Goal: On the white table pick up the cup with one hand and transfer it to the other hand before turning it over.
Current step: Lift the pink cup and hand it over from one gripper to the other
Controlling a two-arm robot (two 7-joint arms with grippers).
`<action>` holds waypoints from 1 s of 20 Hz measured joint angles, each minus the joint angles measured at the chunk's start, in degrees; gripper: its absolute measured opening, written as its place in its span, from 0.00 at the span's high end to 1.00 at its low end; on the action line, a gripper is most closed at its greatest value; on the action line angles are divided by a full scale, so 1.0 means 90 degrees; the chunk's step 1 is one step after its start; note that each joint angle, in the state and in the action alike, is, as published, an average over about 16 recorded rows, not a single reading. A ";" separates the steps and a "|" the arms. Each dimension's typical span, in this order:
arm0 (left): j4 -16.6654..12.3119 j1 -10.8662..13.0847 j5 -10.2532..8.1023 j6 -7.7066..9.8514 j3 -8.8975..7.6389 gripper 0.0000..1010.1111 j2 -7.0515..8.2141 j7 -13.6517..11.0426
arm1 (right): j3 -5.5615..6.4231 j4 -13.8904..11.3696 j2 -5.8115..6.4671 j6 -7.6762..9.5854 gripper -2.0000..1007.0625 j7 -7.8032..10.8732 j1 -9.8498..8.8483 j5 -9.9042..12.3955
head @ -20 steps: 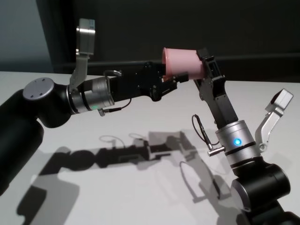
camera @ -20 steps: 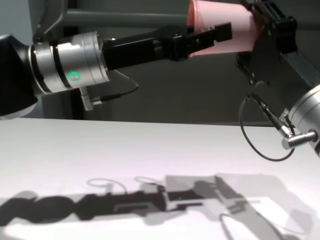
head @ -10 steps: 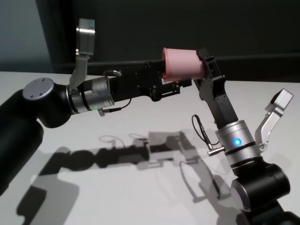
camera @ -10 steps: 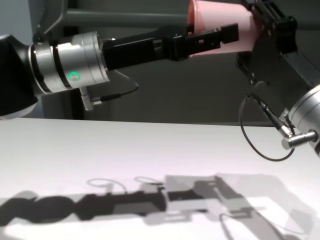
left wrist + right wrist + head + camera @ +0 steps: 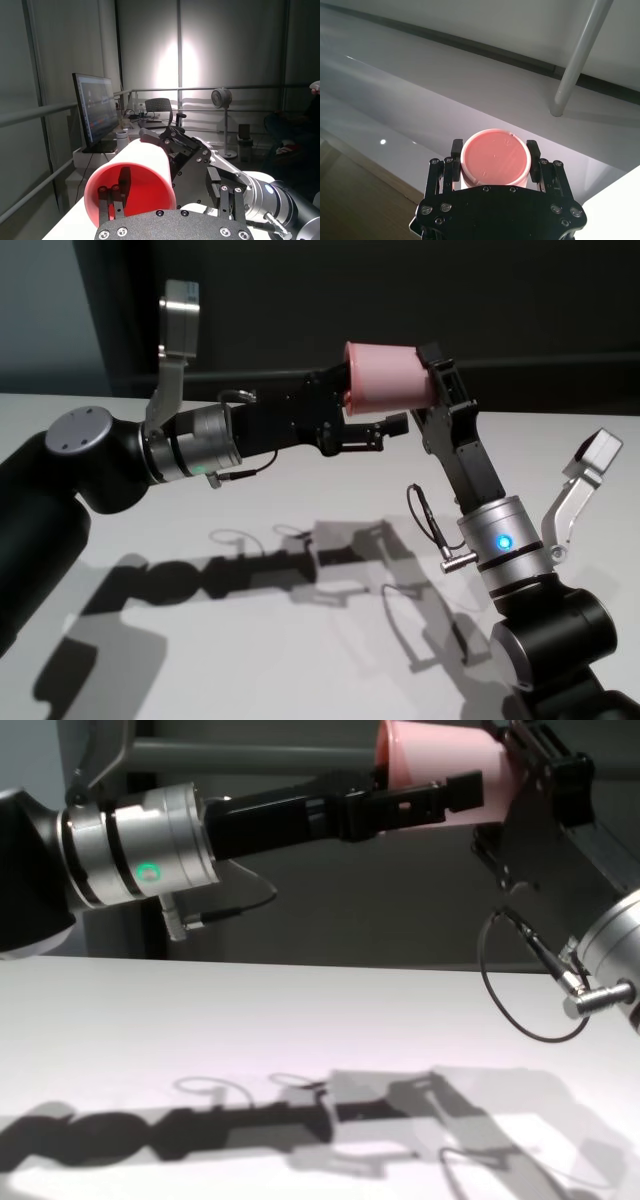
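Observation:
The pink cup [image 5: 385, 378] lies sideways, held high above the white table [image 5: 350, 480]. My right gripper [image 5: 435, 380] is shut on its base end; the right wrist view shows the base [image 5: 494, 162] between both fingers. My left gripper [image 5: 382, 416] reaches in from the left at the cup's mouth end and is open. Its lower finger [image 5: 390, 427] hangs just below the cup, apart from it. In the left wrist view the cup's open mouth [image 5: 130, 185] faces the camera, with one finger reaching inside it. The chest view shows the cup [image 5: 440, 755] behind the left finger [image 5: 445, 792].
A thin black cable [image 5: 420, 510] loops off my right arm below the gripper. Both arms' shadows fall on the table under the cup. A dark wall runs behind the table. The left wrist view shows a monitor [image 5: 95, 112] and a fan [image 5: 221, 97] farther off.
My left gripper's lower finger has come off the cup's side and dropped below it. The cup and right gripper have stayed still.

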 joint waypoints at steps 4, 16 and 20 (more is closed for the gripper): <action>0.0000 0.0000 0.0000 0.0000 0.0000 0.04 0.0000 0.0000 | 0.0000 0.0000 0.0000 0.0000 0.27 0.0000 0.0000 0.0000; -0.0070 0.0028 -0.0003 0.0001 0.0014 0.01 0.0104 -0.0072 | 0.0000 0.0000 0.0000 0.0000 0.27 0.0000 0.0000 0.0000; -0.0179 0.0105 -0.0025 0.0013 0.0002 0.01 0.0258 -0.0103 | 0.0000 0.0000 0.0000 0.0000 0.27 0.0001 0.0000 0.0000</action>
